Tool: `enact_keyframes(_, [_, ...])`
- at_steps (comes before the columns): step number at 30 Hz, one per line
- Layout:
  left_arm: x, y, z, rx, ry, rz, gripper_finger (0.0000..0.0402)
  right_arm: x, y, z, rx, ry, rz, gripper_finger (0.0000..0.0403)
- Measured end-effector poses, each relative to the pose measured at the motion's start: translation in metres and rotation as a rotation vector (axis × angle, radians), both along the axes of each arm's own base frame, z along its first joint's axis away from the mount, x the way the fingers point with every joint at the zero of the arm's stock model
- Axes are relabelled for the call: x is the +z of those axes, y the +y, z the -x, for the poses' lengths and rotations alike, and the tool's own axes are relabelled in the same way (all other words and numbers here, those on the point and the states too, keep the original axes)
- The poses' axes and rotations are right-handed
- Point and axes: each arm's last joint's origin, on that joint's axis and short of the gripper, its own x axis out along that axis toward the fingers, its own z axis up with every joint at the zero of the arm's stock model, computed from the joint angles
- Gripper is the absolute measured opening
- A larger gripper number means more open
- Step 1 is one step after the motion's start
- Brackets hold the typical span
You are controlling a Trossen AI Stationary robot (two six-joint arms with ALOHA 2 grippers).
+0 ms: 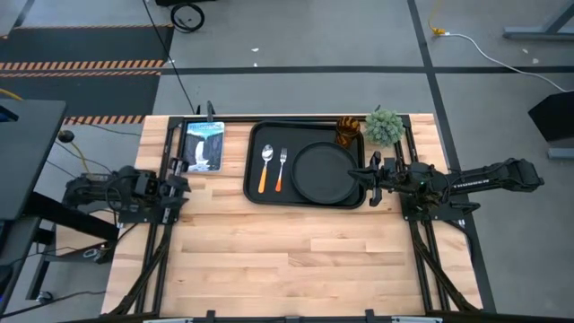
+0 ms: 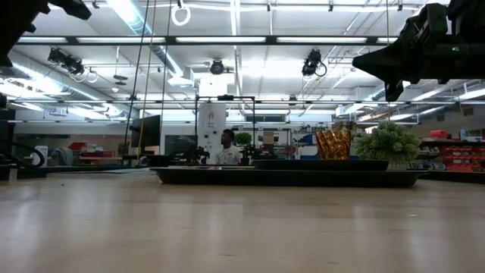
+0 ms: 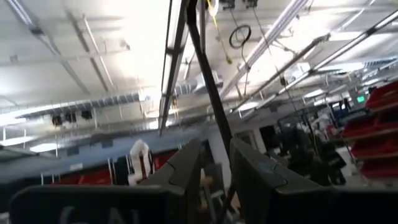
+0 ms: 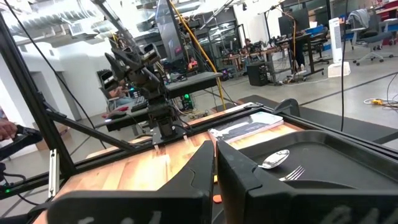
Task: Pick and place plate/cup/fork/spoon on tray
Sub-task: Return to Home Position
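The black tray [image 1: 255,190] lies at the table's far middle. On it the round black plate [image 1: 325,172] fills the right half. The spoon [image 1: 265,166] and the fork [image 1: 281,168] lie side by side on the left half, handles toward the near edge. The amber cup [image 1: 348,132] stands at the tray's far right corner. My right gripper [image 1: 368,175] is shut and empty, raised over the tray's right rim beside the plate; its wrist view shows the spoon [image 4: 274,160] and the fork [image 4: 292,173]. My left gripper [image 1: 182,184] is at the table's left edge, open by a narrow gap, empty, pointing upward.
A small green potted plant [image 1: 384,127] stands just right of the cup, off the tray. A picture book [image 1: 204,145] lies at the far left. The bare wooden table [image 1: 296,260] shows on the near half. A person [image 2: 226,148] stands far behind the table.
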Motion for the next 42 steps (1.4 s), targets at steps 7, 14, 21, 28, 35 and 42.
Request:
enact_keyframes(7, [-0.010, 0.000, -0.005, 0.013, 0.118, 0.002, 0.0094, 0.000, 0.000, 0.000, 0.000, 0.000, 0.000, 0.0023])
enact_keyframes(14, [-0.035, 0.000, -0.016, -0.001, 0.421, 0.017, 0.0094, 0.000, 0.000, 0.000, 0.000, 0.000, 0.000, 0.0022])
enact_keyframes(21, [-0.042, -0.001, -0.018, -0.026, 0.512, 0.073, 0.0094, 0.000, 0.000, 0.000, 0.000, 0.000, 0.000, 0.0022])
enact_keyframes(28, [-0.042, -0.001, -0.018, -0.026, 0.514, 0.072, 0.0094, 0.000, 0.000, 0.000, 0.000, 0.000, 0.000, 0.0022])
enact_keyframes(35, [-0.042, -0.001, -0.018, -0.026, 0.514, 0.071, 0.0094, 0.000, 0.000, 0.000, 0.000, 0.000, 0.000, 0.0022])
enact_keyframes(42, [-0.042, 0.002, -0.018, 0.002, 0.512, 0.078, 0.0094, -0.003, 0.000, 0.002, -0.001, 0.035, -0.001, 0.0022])
